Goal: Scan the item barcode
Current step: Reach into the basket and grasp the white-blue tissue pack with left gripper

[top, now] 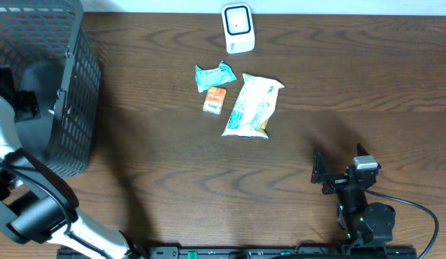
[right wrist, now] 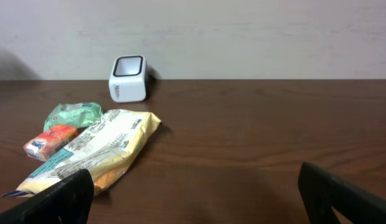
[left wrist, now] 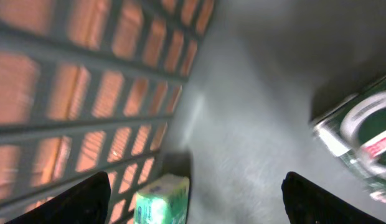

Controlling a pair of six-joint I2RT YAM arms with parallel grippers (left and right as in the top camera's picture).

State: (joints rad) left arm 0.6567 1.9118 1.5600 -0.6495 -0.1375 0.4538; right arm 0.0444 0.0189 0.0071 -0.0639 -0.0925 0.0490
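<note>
My left gripper [left wrist: 196, 202] reaches down inside the dark mesh basket [top: 72, 93]. It is open, its jaws wide apart. A green and white packet [left wrist: 162, 199] lies on the basket floor between them, close to the left finger [left wrist: 87, 199]; no grip shows. A green, white and red pack [left wrist: 367, 137] lies further right. The white barcode scanner [top: 237, 29] stands at the table's back edge. My right gripper [top: 338, 169] rests open at the front right, holding nothing.
On the table in front of the scanner [right wrist: 128, 79] lie a teal packet [top: 214, 74], a small orange packet [top: 215, 99] and a large white and yellow bag [top: 253, 106]. The basket's mesh wall [left wrist: 87, 93] rises close on the left gripper's left.
</note>
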